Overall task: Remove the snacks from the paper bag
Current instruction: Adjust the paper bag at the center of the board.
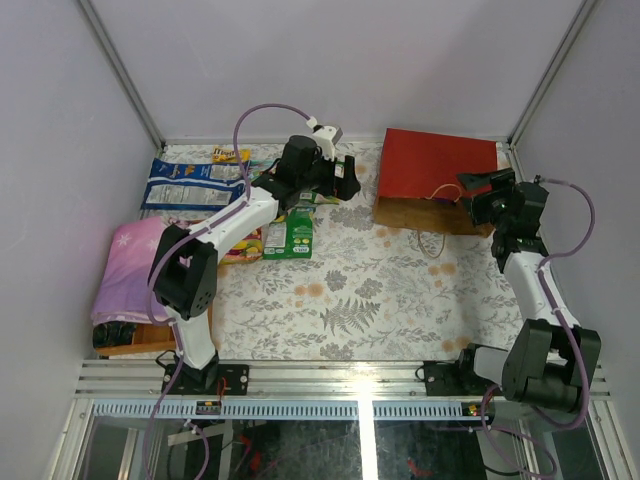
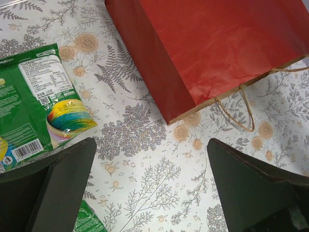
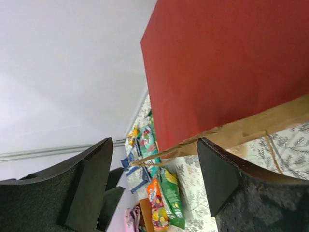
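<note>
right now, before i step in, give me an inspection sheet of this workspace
surface: table covered by a floral cloth, no spills seen
job's things: red paper bag lying flat at the far right, mouth facing the near edge, inside only partly visible; snacks out on the cloth at the far left, with a blue-and-white pack
clutter: pink cloth over a wooden tray at the left edge
grippers: left gripper open and empty above bare cloth; right gripper open, jaws either side of the bag's mouth edge
cables: purple cables loop along both arms, clear of the bag
surroundings: plain walls, metal frame posts; nothing else seen
</note>
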`<state>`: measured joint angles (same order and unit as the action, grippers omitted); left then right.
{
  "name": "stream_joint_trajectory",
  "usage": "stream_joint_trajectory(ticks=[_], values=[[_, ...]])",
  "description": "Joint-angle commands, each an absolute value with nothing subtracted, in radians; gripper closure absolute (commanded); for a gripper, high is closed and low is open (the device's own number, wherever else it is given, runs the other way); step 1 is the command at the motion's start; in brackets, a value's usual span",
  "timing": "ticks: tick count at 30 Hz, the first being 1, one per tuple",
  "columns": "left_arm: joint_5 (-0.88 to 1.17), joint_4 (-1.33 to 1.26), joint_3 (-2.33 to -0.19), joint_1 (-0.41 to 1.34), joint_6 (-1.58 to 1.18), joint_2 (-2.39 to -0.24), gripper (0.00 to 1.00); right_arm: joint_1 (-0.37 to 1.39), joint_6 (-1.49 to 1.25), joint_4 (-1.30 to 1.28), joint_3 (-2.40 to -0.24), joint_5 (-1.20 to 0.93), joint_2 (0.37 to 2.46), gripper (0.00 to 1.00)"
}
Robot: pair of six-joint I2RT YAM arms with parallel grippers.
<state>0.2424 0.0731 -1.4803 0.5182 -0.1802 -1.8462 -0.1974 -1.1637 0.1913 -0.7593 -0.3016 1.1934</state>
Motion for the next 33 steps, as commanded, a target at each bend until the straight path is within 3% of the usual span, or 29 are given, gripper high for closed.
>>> stream_joint_trajectory(ticks=[1, 9, 18, 20, 21, 26, 33], values=[[0.211, 0.016, -1.502, 0.522, -0.181, -1.833, 0.00, -0.199, -1.288, 0.354, -0.769, -0.328, 1.229, 0.24], [0.205, 0.019, -1.499, 0.522, -0.176, -1.836, 0.00, -0.177, -1.349, 0.411, -0.785, -0.378, 1.310, 0.30], [0.206, 0.024, -1.502, 0.521, -0.176, -1.845, 0.00, -0.034, -1.382, 0.446, -0.847, -0.368, 1.381, 0.32], [0.203, 0.031, -1.502, 0.522, -0.171, -1.842, 0.00, -0.032, -1.385, 0.457, -0.848, -0.352, 1.395, 0.38], [0.199, 0.032, -1.500, 0.522, -0.168, -1.840, 0.00, -0.032, -1.383, 0.458, -0.851, -0.341, 1.397, 0.46], [0.188, 0.032, -1.492, 0.518, -0.163, -1.838, 0.00, -0.032, -1.341, 0.439, -0.911, -0.262, 1.403, 0.97], [0.194, 0.040, -1.502, 0.513, -0.172, -1.863, 0.00, -0.044, -1.269, 0.469, -0.969, -0.049, 1.447, 1.00]])
